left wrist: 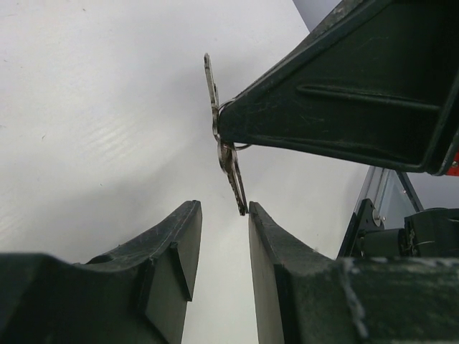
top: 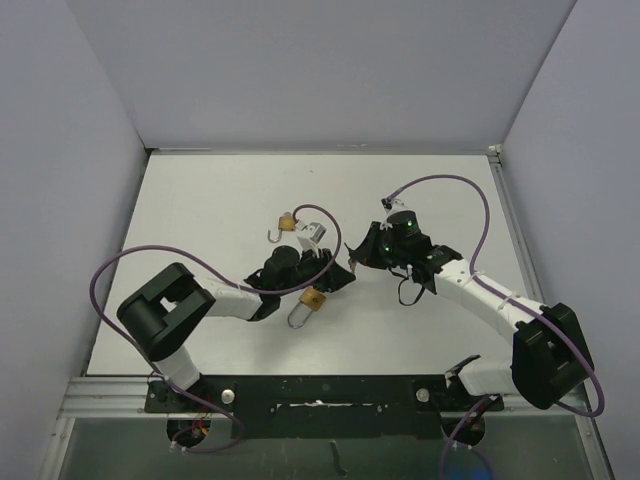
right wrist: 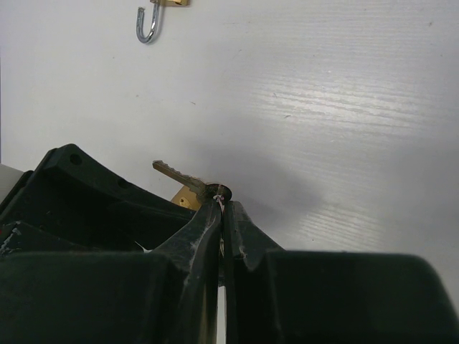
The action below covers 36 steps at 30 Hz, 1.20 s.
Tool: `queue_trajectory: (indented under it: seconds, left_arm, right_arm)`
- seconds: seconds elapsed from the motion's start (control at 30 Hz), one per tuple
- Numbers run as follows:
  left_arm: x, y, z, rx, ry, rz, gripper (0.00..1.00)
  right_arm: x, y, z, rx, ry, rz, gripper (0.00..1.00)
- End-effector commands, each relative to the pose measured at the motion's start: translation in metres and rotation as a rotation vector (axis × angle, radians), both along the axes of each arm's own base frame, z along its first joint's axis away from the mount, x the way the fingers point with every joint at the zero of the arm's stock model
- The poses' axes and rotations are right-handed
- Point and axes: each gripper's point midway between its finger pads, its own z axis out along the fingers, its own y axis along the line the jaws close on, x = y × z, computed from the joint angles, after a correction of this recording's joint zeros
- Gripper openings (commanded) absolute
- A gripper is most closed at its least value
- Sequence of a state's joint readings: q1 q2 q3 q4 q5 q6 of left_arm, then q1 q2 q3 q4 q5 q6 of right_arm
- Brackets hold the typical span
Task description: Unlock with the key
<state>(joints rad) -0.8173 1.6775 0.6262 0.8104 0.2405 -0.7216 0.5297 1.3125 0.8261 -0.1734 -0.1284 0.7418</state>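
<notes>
Left wrist view: the key [left wrist: 234, 175], a thin, flat, silvery blade, hangs near upright at centre frame. Its tip points down into the gap of the parted left gripper [left wrist: 224, 211], which clasps nothing. The right gripper [right wrist: 222, 206] is closed tight on its head. A brass padlock [top: 315, 300] with a chrome shackle lies on the matte white desk [top: 200, 200], nearest the left arm.

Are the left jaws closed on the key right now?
No, the left jaws stand apart with a clear gap between them, and the key hangs from the right jaws.

Key [right wrist: 174, 172] head — inside right pincer [right wrist: 221, 206]
</notes>
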Motion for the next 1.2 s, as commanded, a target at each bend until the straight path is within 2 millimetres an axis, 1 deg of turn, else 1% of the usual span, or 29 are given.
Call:
queue_trajectory:
  seconds: [0.0, 0.37, 0.6, 0.7, 0.87, 1.0, 1.17]
  left_arm:
    - [0.013, -0.015, 0.024, -0.054, -0.052, 0.005, 0.31]
    - [0.016, -0.019, 0.023, -0.063, -0.045, 0.006, 0.31]
    - [0.017, -0.015, 0.023, -0.053, -0.037, 0.027, 0.31]
    - [0.022, -0.01, 0.018, -0.014, -0.018, 0.065, 0.31]
    - [0.031, 0.005, 0.01, 0.076, 0.003, 0.153, 0.31]
    - [0.033, 0.015, 0.012, 0.105, -0.003, 0.193, 0.3]
    - [0.034, 0.024, 0.013, 0.123, -0.006, 0.23, 0.3]
  right_arm:
    - [0.01, 0.009, 0.04, 0.063, -0.098, 0.01, 0.0]
    - [0.008, 0.012, 0.044, 0.071, -0.105, 0.011, 0.0]
    - [0.009, 0.011, 0.042, 0.064, -0.097, 0.005, 0.0]
    - [0.009, 0.009, 0.039, 0.053, -0.09, -0.002, 0.0]
    - [0.009, 0.005, 0.033, 0.03, -0.075, -0.019, 0.0]
    - [0.01, 0.002, 0.027, 0.014, -0.058, -0.033, 0.0]
    - [0.01, 0.003, 0.024, 0.01, -0.052, -0.033, 0.0]
